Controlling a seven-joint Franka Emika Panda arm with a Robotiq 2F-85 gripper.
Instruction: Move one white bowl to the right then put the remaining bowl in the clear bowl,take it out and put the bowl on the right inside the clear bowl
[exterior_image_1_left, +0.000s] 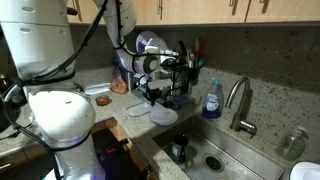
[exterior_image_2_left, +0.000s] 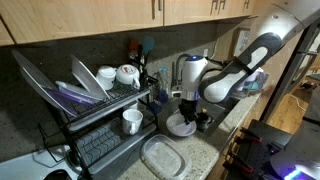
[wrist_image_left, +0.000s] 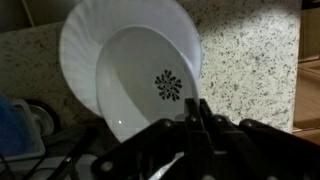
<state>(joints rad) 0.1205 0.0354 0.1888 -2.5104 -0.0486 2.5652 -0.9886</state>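
Note:
In the wrist view my gripper (wrist_image_left: 196, 112) is shut on the rim of a white bowl with a dark flower print (wrist_image_left: 150, 72). This bowl overlaps a second, plain white bowl (wrist_image_left: 85, 40) behind it. In both exterior views the gripper (exterior_image_1_left: 152, 92) (exterior_image_2_left: 186, 108) hangs low over the counter next to the dish rack, with a white bowl (exterior_image_2_left: 180, 126) (exterior_image_1_left: 138, 107) right under it. The clear bowl (exterior_image_2_left: 163, 158) sits empty on the counter in front of the rack. Another pale round dish (exterior_image_1_left: 164, 116) lies near the sink's edge.
A dish rack (exterior_image_2_left: 100, 105) holds plates, cups and a mug (exterior_image_2_left: 132, 121). The sink (exterior_image_1_left: 215, 155) with its faucet (exterior_image_1_left: 240, 100) and a blue soap bottle (exterior_image_1_left: 211, 100) is beside the counter. Cabinets hang overhead. A small glass dish (exterior_image_1_left: 101, 99) with something orange in it lies near the wall.

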